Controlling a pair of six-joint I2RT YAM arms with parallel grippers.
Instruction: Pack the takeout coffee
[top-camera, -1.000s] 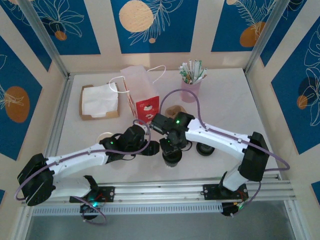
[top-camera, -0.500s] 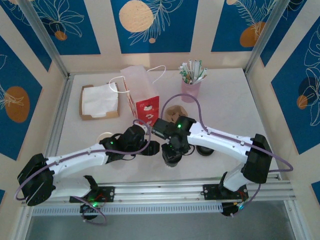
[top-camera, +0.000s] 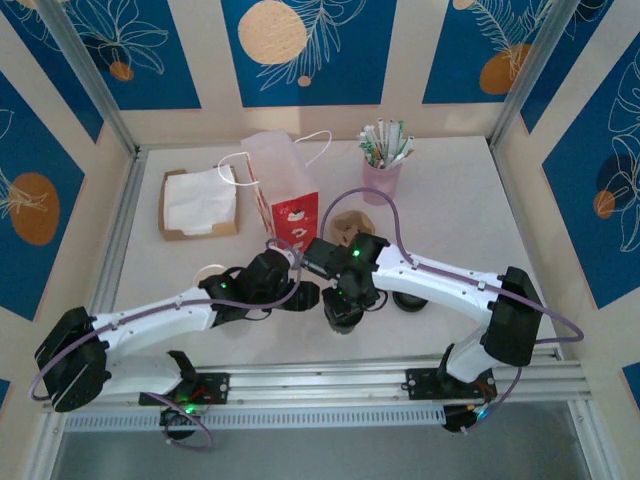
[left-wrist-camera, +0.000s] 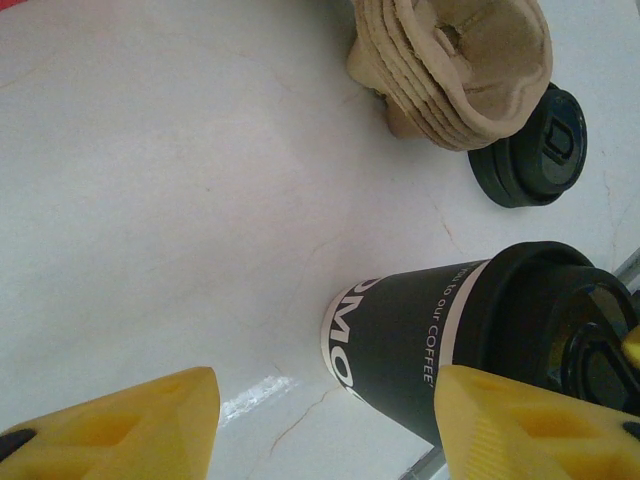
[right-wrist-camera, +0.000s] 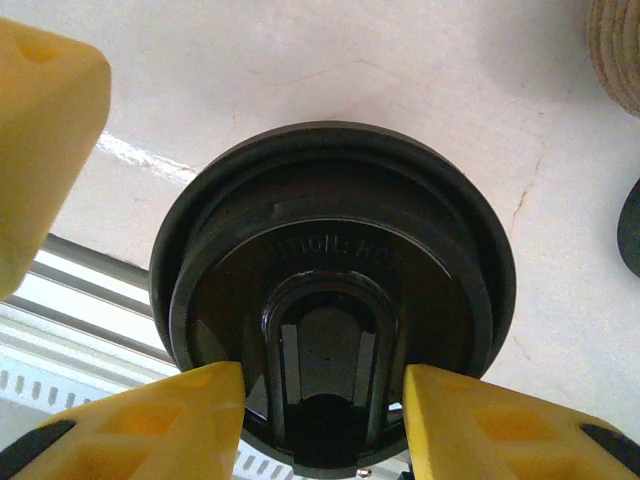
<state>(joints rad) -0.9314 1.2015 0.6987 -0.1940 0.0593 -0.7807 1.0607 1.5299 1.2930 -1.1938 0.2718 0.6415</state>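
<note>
The takeout coffee (left-wrist-camera: 420, 335) stands upright near the table's front edge, dark-banded with a black lid (right-wrist-camera: 330, 270). In the top view the coffee (top-camera: 343, 320) sits under my right gripper (top-camera: 343, 303). My right gripper (right-wrist-camera: 322, 385) hangs directly over the lid, jaws apart on either side of the lid's raised tab, gripping nothing. My left gripper (left-wrist-camera: 325, 425) is open just left of the cup, low over the table, its right finger (left-wrist-camera: 530, 420) beside the cup wall. In the top view the left gripper (top-camera: 306, 296) is next to the cup.
A red-and-white paper bag (top-camera: 285, 185) stands open behind the arms. A separate black lid (top-camera: 410, 298) lies right of the cup, a stack of cardboard holders (top-camera: 352, 225) behind it. Pink cup of sticks (top-camera: 382, 172) and napkin box (top-camera: 198, 203) stand farther back. A metal rail (top-camera: 400, 375) borders the front edge.
My right gripper has shifted slightly toward the near edge and settled over the cup's lid. The left arm and the cup have not moved.
</note>
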